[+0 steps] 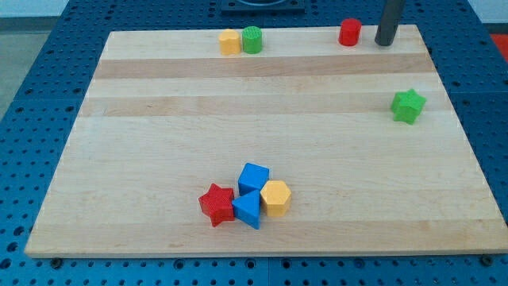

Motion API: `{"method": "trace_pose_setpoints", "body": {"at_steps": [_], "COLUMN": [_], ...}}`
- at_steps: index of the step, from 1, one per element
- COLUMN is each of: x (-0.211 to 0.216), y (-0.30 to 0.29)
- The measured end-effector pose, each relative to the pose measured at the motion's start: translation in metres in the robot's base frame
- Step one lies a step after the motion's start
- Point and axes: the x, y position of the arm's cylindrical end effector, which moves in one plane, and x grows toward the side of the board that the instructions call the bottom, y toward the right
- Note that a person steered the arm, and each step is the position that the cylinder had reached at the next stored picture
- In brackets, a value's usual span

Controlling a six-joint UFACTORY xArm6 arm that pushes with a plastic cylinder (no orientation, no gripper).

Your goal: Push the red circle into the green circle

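Note:
The red circle [349, 32] stands near the board's top edge, right of centre. The green circle [252, 39] stands at the top edge left of centre, touching a yellow block [230, 41] on its left. My rod comes down from the view's top and my tip [385, 42] rests on the board just right of the red circle, a small gap apart from it. The red circle and green circle are well apart along the top edge.
A green star [408, 105] lies near the right edge. Near the bottom centre a cluster holds a red star [217, 204], a blue cube [253, 178], a blue triangle-like block [248, 210] and a yellow hexagon [275, 197]. The wooden board [159, 143] sits on a blue perforated table.

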Motion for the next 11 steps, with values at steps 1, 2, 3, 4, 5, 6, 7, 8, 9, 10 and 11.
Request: {"method": "trace_pose_setpoints", "body": {"at_steps": [1,2,3,4,5,6,7,8,9,10,11], "x": [-0.008,-0.013,-0.019,-0.037,-0.042,-0.03,-0.005,0.002,0.002,0.002,0.002], "y": [-0.008,-0.025,-0.041,-0.044,-0.052,-0.089,-0.103,-0.098,-0.108,-0.148,-0.183]}}
